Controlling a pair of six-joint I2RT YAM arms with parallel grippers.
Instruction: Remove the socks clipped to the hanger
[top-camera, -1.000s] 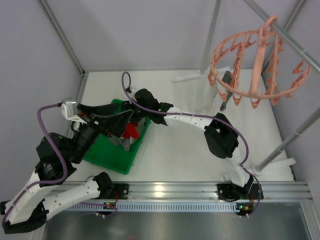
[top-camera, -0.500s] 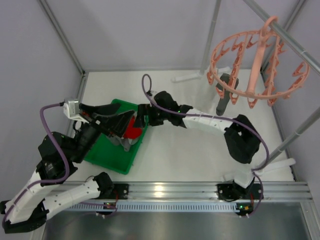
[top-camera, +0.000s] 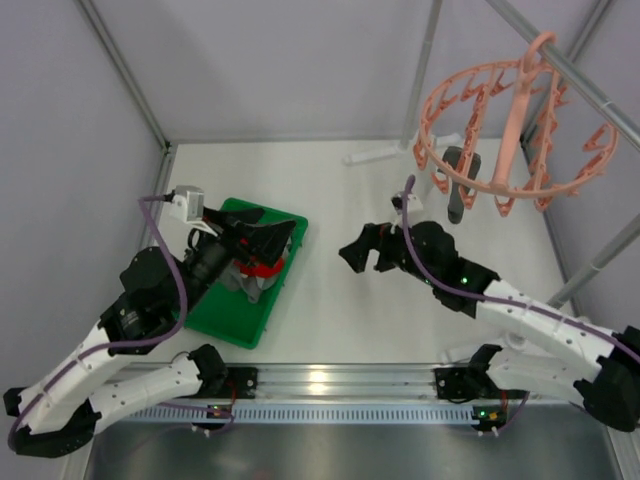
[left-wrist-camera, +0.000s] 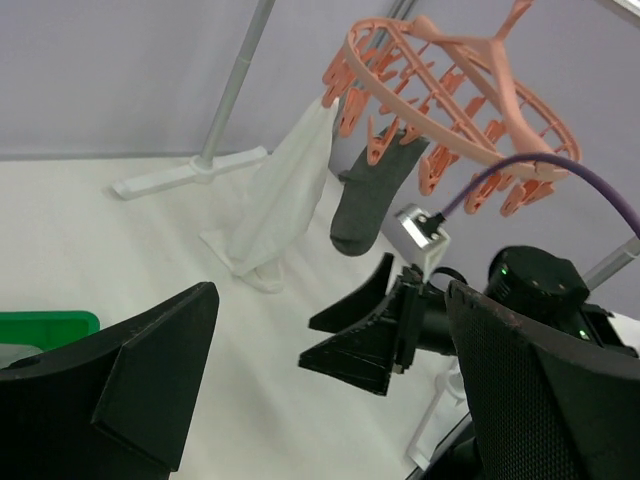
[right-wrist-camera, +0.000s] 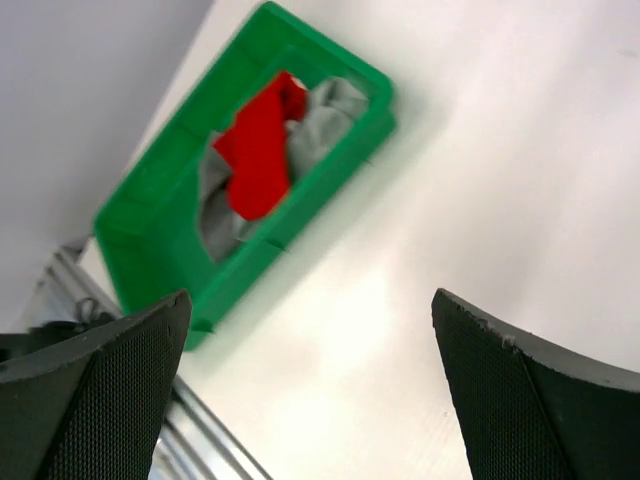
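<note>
So the left pincer (top-camera: 268, 232) and right pincer (top-camera: 368, 255) are both wide, empty. One grey fabric sock (left-wrist-camera: 360, 210) hangs clipped on the salmon-pink plastic ring hanger (top-camera: 518, 110).

The hanger (top-camera: 518, 110) is smooth salmon plastic; the socks (right-wrist-camera: 258, 150) are limp matt cloth. The green tray (right-wrist-camera: 150, 180) is glossy plastic, the tabletop (top-camera: 330, 310) smooth matt white, the fingers (right-wrist-camera: 520, 400) rough-textured black.
</note>
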